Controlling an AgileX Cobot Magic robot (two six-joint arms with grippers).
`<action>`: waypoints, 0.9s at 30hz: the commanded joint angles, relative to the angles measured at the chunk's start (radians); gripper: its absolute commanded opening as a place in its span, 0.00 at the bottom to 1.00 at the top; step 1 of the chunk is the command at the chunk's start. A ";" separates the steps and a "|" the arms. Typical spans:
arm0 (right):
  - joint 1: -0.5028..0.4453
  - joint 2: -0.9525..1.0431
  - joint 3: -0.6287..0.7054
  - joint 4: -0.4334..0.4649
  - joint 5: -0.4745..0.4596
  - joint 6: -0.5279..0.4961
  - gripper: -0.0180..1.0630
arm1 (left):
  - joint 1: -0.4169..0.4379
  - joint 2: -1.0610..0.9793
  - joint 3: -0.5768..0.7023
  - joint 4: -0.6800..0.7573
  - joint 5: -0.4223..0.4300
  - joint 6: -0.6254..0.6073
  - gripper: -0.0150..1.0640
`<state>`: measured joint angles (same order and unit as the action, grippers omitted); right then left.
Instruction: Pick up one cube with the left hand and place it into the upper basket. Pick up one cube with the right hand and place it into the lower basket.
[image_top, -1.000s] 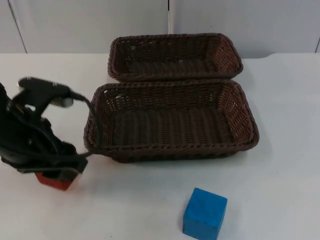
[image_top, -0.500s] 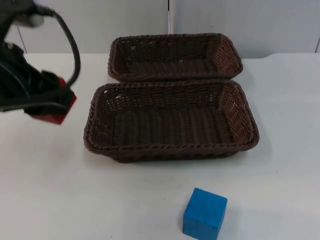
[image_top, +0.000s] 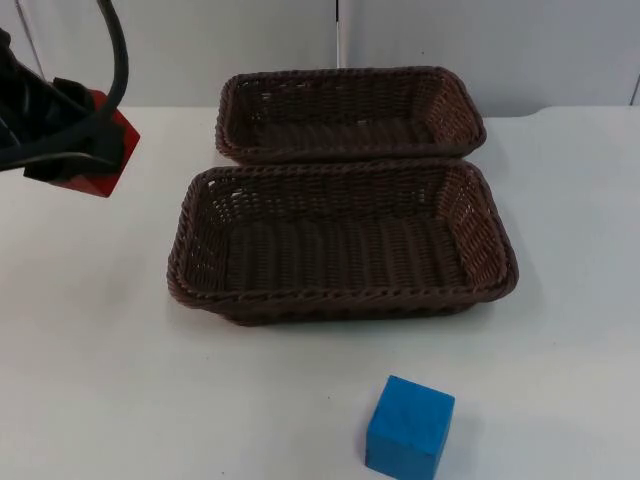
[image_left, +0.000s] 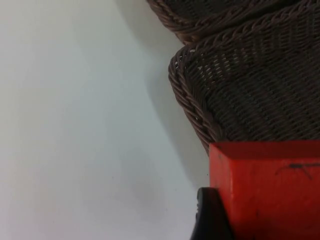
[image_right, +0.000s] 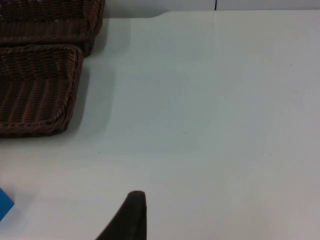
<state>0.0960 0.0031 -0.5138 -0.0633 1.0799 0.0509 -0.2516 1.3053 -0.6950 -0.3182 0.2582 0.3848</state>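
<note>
Since a second ago we are seeing the left end effector (image_top: 85, 150) climbing from the lower left to the upper left of the top view, pinching the red cube (image_top: 100, 160) clear of the worktop (image_top: 560, 380). Its target — the upper basket (image_top: 350, 112) — is lying to the right of the cube, long axis running left-right. We are judging a rightward carry next. The right end effector is open; it is waiting, with the blue cube (image_top: 408, 427) beyond the lower basket (image_top: 342, 242).

Red cube (image_top: 100, 160): clamped in the left claw (image_top: 75, 150), raised left of the upper basket (image_top: 350, 112). Blue cube (image_top: 409, 427): resting on the bench, near the lower basket (image_top: 342, 243). Both brown wicker baskets touch, empty.
</note>
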 joint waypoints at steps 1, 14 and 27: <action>-0.006 -0.003 -0.002 0.002 0.000 0.000 0.99 | -0.004 -0.009 0.000 -0.014 -0.002 -0.009 0.01; -0.006 -0.003 -0.002 0.002 0.000 0.000 0.99 | -0.004 -0.009 0.000 -0.014 -0.010 -0.009 0.01; -0.006 -0.003 -0.002 0.002 0.000 0.000 0.99 | -0.004 0.030 -0.097 -0.039 -0.003 -0.009 0.01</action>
<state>0.0960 0.0031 -0.5138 -0.0633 1.0799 0.0530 -0.2516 1.3188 -0.7521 -0.3381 0.2576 0.3848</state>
